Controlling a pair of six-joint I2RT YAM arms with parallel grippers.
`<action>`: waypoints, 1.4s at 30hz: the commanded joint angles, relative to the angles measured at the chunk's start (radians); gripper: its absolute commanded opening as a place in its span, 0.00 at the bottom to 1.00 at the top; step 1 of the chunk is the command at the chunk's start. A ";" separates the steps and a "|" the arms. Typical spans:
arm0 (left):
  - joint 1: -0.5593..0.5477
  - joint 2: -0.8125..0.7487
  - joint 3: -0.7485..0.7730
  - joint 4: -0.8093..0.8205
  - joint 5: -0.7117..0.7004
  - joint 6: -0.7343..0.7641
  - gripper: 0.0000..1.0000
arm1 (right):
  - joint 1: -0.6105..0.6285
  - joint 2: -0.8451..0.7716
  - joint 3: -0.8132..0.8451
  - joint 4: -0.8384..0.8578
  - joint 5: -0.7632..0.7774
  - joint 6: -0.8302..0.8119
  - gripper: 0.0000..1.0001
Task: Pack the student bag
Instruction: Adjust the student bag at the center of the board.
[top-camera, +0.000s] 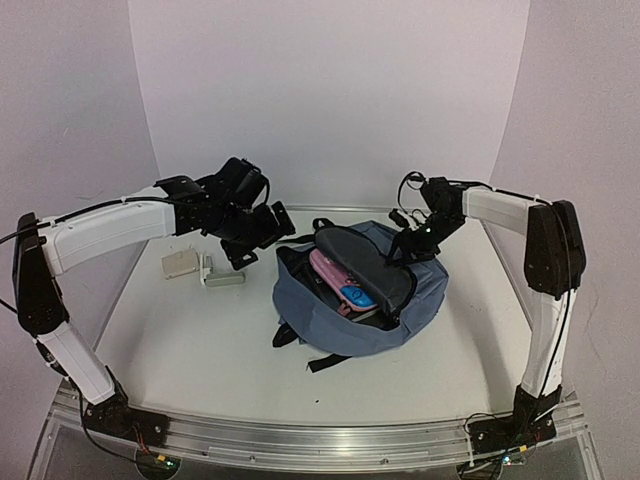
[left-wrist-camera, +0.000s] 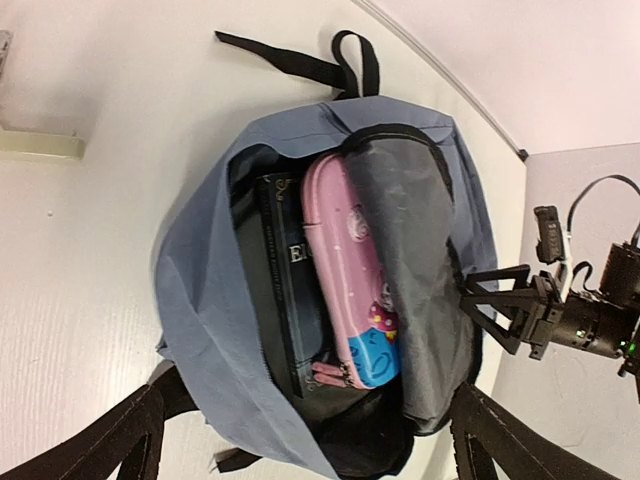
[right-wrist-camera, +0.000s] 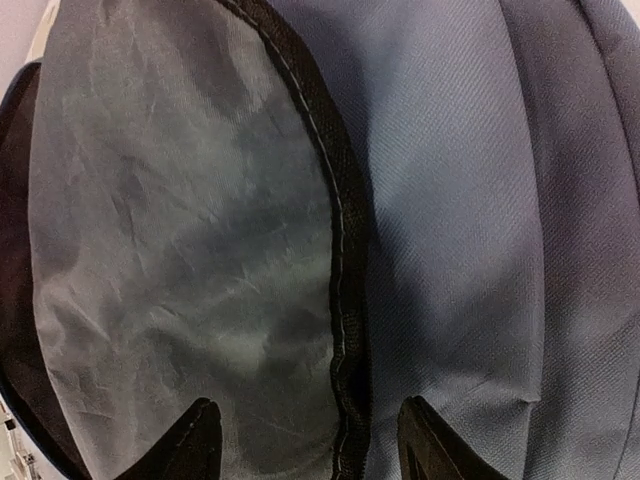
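**My right end effector (right-wrist-camera: 312, 445) is straddling the student bag's (top-camera: 330, 335) flap edge (right-wrist-camera: 342, 250).**
Its fingers (right-wrist-camera: 190, 450) are standing apart, unclamped; the edge is running lengthwise straight ahead between them.

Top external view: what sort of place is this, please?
Probably a robot laboratory cell, not a classroom: a white table closed in by bare pale walls, the left arm and right arm bolted to a metal rail, with one student bag staged.

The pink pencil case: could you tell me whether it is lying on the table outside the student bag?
No, the pink pencil case lies inside the open student bag, beside a dark book.
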 joint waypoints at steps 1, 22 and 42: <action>0.000 -0.050 -0.003 -0.048 -0.051 -0.032 1.00 | 0.003 -0.006 -0.022 -0.035 -0.006 -0.009 0.56; 0.085 -0.093 -0.047 -0.099 -0.026 -0.040 1.00 | 0.270 -0.232 -0.003 -0.074 -0.233 -0.097 0.00; 0.123 0.093 0.066 -0.144 0.209 0.251 1.00 | 0.339 -0.313 -0.090 -0.048 -0.084 -0.119 0.83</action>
